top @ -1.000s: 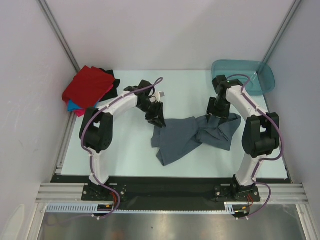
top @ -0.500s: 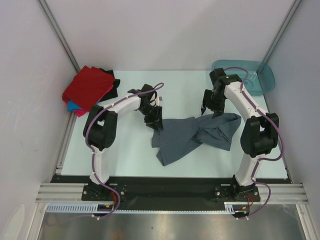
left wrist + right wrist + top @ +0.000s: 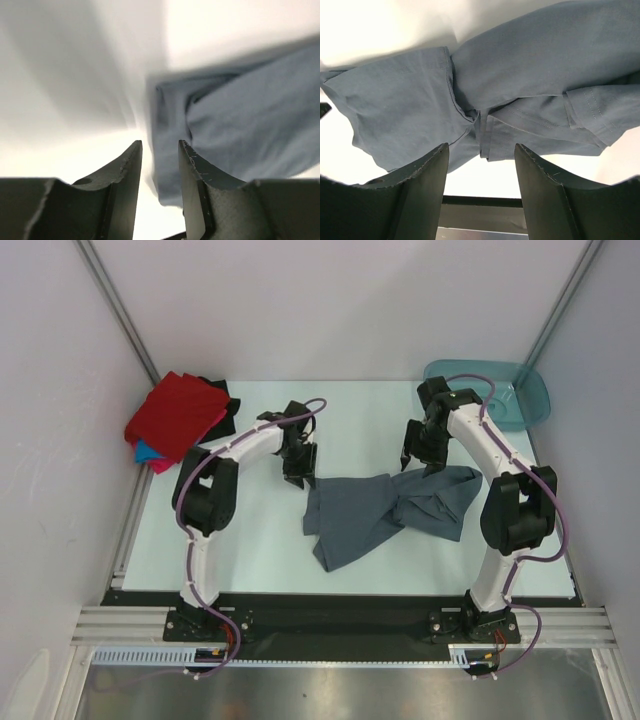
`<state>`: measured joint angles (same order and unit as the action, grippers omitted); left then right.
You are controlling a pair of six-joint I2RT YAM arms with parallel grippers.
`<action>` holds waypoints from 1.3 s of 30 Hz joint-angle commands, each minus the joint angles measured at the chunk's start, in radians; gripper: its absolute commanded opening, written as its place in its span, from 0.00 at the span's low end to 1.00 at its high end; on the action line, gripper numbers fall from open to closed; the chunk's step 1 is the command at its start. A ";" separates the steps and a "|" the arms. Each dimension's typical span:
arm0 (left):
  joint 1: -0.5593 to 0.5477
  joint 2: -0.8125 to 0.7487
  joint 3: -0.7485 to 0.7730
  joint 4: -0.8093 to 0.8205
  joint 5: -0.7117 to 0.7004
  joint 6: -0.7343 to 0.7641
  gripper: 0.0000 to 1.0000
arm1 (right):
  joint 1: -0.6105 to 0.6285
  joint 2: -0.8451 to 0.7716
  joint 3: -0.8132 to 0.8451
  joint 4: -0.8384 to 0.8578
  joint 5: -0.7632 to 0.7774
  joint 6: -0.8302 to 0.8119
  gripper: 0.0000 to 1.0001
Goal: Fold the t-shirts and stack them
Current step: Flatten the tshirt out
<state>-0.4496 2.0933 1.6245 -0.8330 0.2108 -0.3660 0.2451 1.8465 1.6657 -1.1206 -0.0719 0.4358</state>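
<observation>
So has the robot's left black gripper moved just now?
Yes. The left gripper came down, and a little left, to the top left corner of the slate grey-blue t-shirt.

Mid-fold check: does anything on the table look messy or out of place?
Yes. The slate grey-blue t-shirt at the centre is bunched and twisted at its middle, not flat. In the far-left stack, the bright blue t-shirt and pink t-shirt poke out from under the red t-shirt.
</observation>
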 commanded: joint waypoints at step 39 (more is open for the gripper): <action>0.000 -0.091 0.066 0.003 0.065 0.073 0.00 | -0.001 -0.038 -0.052 -0.002 0.015 -0.028 0.60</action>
<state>-0.4408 2.1448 1.6230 -0.7925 0.3084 -0.3553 0.2451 1.8465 1.6299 -1.1263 -0.0772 0.4248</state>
